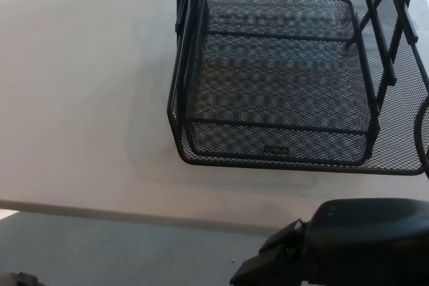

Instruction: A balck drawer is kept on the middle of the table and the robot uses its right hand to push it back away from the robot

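At lower right, the right hand (335, 249), fingers unreadable, sits short of the black mesh drawer (281, 92); pushing not begun.

Right hand (342, 242): entirely black, matte plastic-like casing. A broad, smooth, rounded housing forms the upper part at the near right of the view. Thick, blunt segments project from it toward the left, with angular facets and a visible seam between them. A black cable loops above the hand at the right edge; no screws or markings can be made out. Lower portion cut by the frame edge.
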Controlling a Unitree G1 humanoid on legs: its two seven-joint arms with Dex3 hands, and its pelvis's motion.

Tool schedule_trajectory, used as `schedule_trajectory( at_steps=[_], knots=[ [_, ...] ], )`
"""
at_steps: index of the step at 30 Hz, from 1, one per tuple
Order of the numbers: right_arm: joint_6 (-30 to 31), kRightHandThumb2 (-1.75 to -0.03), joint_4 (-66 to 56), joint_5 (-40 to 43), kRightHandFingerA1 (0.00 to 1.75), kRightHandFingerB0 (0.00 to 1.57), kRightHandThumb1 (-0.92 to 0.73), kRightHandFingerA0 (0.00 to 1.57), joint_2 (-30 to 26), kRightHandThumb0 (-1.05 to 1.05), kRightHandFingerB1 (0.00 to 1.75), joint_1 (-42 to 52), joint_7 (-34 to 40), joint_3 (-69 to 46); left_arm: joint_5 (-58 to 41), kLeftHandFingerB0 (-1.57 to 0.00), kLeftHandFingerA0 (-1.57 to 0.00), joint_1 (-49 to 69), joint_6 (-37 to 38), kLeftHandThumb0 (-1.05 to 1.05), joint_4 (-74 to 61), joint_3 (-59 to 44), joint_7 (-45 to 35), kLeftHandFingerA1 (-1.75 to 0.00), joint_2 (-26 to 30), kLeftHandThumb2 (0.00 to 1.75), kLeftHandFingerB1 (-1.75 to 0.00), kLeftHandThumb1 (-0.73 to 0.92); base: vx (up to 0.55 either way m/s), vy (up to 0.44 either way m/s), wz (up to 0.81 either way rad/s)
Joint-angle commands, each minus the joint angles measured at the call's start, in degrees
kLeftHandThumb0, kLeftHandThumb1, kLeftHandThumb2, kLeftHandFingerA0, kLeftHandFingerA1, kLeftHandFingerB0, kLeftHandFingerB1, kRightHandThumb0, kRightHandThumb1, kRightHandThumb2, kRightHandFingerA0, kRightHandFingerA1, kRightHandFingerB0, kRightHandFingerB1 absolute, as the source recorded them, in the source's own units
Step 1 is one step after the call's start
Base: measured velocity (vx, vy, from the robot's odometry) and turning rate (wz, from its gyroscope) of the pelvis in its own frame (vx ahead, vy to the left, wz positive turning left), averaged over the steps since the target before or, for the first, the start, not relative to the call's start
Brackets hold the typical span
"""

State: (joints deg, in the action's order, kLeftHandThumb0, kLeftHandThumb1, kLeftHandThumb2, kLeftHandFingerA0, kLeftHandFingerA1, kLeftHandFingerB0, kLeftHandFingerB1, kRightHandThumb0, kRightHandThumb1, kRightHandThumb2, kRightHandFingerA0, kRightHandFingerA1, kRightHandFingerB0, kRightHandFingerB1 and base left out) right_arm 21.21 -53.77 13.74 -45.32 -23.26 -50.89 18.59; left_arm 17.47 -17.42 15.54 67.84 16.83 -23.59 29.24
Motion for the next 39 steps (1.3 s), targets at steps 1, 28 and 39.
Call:
schedule_trajectory(
  at_steps=[1,28,39],
  knots=[
    [13.2,-0.63,5.5,4.3,0.42,0.28,-0.8,0.39,1.1,-0.52,0.33,-10.8,-5.8,6.4,0.6,-0.34,-0.48,-0.1,1.6,-0.57,0.4,-0.2,-1.1,-0.38,1.1,0.63,-0.33,0.75,0.0,0.0,0.0],
    [12.1,-0.64,27.7,-8.8,0.38,0.27,-0.83,0.37,5.2,-0.52,0.31,-23.2,-8.5,17.5,1.5,-0.36,-0.5,-0.3,1.3,-0.55,0.8,0.1,-0.1,-0.38,0.7,0.63,-0.33,0.75,0.0,0.0,0.0],
    [9.4,-0.64,37.0,-10.2,0.38,0.28,-0.82,0.37,5.3,-0.54,0.32,-28.1,-10.1,12.7,1.2,-0.36,-0.51,-0.4,1.5,-0.55,1.0,-0.1,0.0,-0.38,0.5,0.63,-0.33,0.75,0.0,0.0,0.0]
  ],
)
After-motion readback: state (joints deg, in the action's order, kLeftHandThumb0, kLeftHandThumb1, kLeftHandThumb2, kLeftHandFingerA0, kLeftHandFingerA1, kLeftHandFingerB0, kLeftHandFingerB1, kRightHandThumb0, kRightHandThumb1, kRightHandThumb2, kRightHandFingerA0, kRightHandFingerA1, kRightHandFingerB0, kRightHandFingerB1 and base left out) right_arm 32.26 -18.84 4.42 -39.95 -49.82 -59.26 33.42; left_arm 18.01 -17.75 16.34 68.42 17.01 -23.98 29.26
